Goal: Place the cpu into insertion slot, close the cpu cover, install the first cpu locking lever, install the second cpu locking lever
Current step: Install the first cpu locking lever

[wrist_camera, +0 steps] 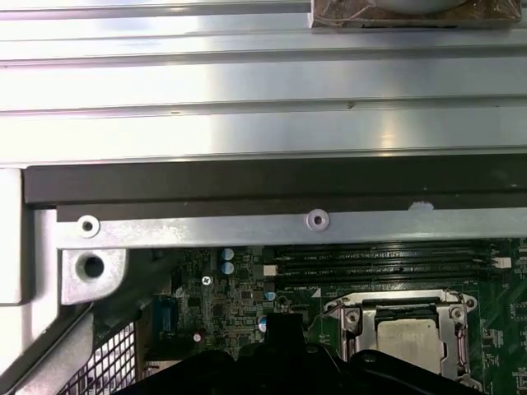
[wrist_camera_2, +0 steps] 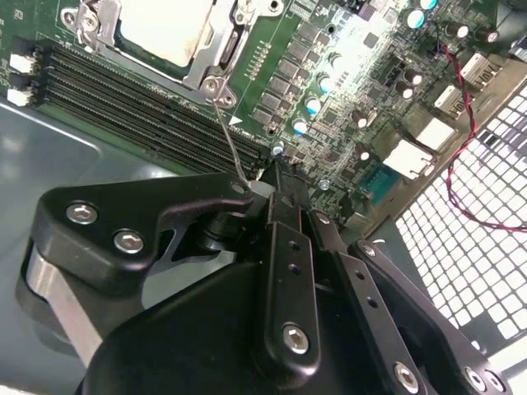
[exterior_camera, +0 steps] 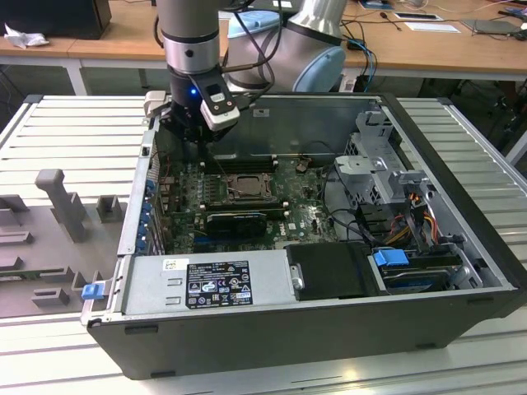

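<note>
The cpu (wrist_camera: 408,336) lies in the insertion slot (exterior_camera: 245,187), grey top face up, also seen in the second wrist view (wrist_camera_2: 165,29). The silver cpu cover (wrist_camera: 451,329) lies flat around it (wrist_camera_2: 212,62). A thin wire locking lever (wrist_camera_2: 229,132) rises from the socket's corner, and its free end rests against the side of my fingertips. My gripper (wrist_camera_2: 280,177) is shut, fingers together, just off the socket's corner above the board. In the exterior view the gripper (exterior_camera: 196,141) is inside the case, toward that view's left of the socket. Its tip (wrist_camera: 284,325) also shows in the first wrist view.
Long black memory slots (wrist_camera_2: 123,107) run beside the socket. A black graphics card (exterior_camera: 235,220) lies nearer the camera. The power supply (exterior_camera: 206,284), drive cage (exterior_camera: 379,156) and cables fill the case. The case wall (wrist_camera: 247,185) and perforated rear panel (wrist_camera_2: 461,247) stand close.
</note>
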You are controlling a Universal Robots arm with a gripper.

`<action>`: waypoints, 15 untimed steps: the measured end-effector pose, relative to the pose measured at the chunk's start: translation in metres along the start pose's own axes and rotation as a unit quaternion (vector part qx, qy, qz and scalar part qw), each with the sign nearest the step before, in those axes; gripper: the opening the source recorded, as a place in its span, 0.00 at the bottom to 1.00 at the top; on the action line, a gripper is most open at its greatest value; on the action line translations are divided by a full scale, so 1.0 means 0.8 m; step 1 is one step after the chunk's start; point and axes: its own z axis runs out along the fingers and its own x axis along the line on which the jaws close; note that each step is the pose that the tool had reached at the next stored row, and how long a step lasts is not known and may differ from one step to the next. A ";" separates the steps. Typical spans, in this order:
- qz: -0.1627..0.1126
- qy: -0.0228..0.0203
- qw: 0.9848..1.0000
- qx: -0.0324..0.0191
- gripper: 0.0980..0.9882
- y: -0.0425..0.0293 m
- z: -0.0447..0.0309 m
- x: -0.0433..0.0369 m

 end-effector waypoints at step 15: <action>0.000 0.000 1.000 0.000 0.01 0.0007 0.0006 -0.021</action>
